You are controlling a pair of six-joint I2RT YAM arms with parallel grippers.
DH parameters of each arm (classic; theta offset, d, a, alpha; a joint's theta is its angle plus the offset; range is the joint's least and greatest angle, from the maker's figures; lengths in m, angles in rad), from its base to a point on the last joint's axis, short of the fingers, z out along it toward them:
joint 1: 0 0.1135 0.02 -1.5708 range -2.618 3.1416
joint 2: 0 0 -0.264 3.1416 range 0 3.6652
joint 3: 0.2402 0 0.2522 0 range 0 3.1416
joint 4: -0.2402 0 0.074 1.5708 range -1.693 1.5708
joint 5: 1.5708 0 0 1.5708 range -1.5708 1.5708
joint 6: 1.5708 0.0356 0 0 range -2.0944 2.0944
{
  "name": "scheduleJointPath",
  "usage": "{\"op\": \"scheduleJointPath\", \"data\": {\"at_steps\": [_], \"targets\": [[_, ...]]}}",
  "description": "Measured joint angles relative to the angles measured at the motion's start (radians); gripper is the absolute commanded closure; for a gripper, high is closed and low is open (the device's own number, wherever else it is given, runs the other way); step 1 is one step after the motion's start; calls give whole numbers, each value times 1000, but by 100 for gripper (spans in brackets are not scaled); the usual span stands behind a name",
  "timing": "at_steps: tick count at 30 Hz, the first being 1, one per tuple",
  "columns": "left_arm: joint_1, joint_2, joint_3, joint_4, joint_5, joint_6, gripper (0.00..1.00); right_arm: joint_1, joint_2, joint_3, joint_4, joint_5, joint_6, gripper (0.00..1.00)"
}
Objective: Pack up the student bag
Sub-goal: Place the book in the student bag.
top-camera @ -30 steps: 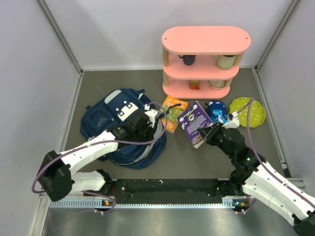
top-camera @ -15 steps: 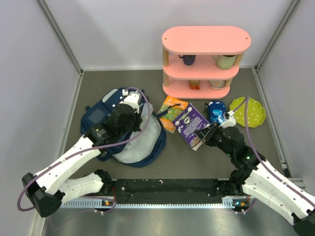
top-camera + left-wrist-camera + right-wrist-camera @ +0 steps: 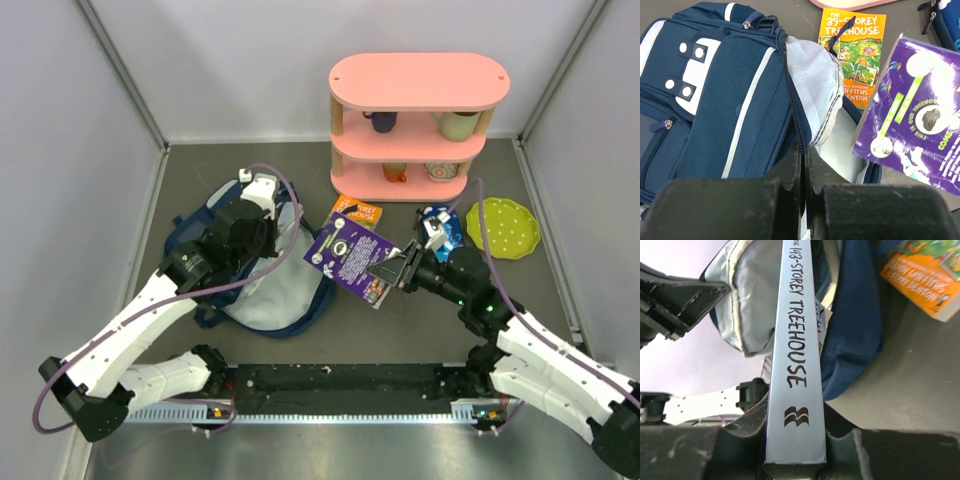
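So we're looking at the student bag (image 3: 285,295) lying on the left half of the table (image 3: 420,330), mouth gaping toward the middle with its grey lining showing. Our left gripper (image 3: 803,152) is pinched tight on the zipper edge of the front flap. The right gripper (image 3: 395,270) is clamped on the spine of the purple book (image 3: 350,258), which hangs tilted right beside the bag's opening, partly covering the orange book (image 3: 358,212)
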Motion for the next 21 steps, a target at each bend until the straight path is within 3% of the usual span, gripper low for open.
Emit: {"op": "scheduleJointPath", "data": {"at_steps": [7,21], "targets": [[4,4,18,-13,3,2,100,0,196,0,178,-152,71,100],[5,32,31,-14,41,-48,100,59,591,103,471,-208,159,100]]}}
